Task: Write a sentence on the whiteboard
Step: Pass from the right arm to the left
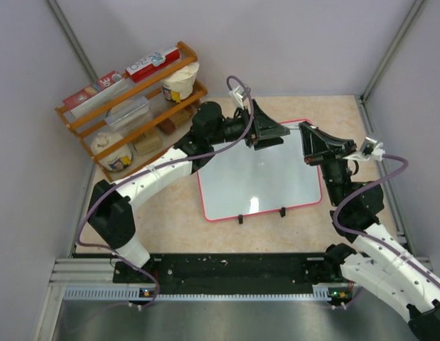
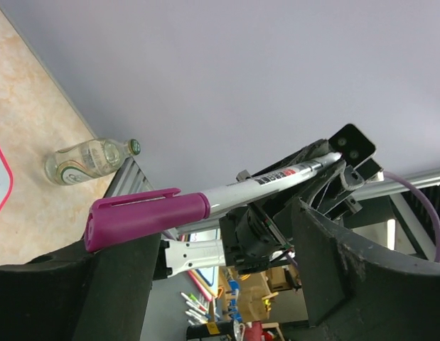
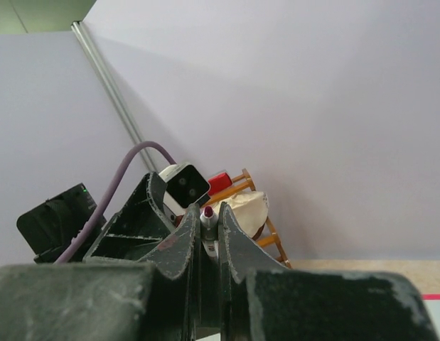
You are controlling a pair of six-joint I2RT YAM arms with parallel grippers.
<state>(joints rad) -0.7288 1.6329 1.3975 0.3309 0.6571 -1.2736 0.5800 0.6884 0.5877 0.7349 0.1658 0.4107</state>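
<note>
**Capped marker held between the two arms above the whiteboard**

Off to the far left of the whiteboard (image 1: 262,181), a wooden rack (image 1: 185,52) stands at an angle on the tabletop (image 1: 170,206), stocked with boxes and tubs. The left arm reaches in from that side, and the left gripper (image 1: 268,135) hangs over the whiteboard's far edge, near its right corner. Its jaws are spread wide. In the left wrist view, the magenta cap (image 2: 145,217) of a marker (image 2: 234,192) lies across the gap between them, level with the tip of one finger (image 2: 63,291). I cannot tell whether cap and finger actually touch. In the same view a clear bottle (image 2: 92,160) stands upright on the tabletop, beyond the whiteboard's pink rim and close to the wall.

The whiteboard itself lies flat in the middle of the tabletop, slightly askew. Two small black clips (image 1: 240,219) sit on its near edge, and glare shows on its white face.

The marker's white barrel runs from the cap across to the right gripper (image 1: 313,145), which hangs over the whiteboard's far right corner and faces the left one. Its jaws are pressed together, pinching the marker's back end. In the right wrist view a dark red dot shows on that end, between the fingertips.
</note>
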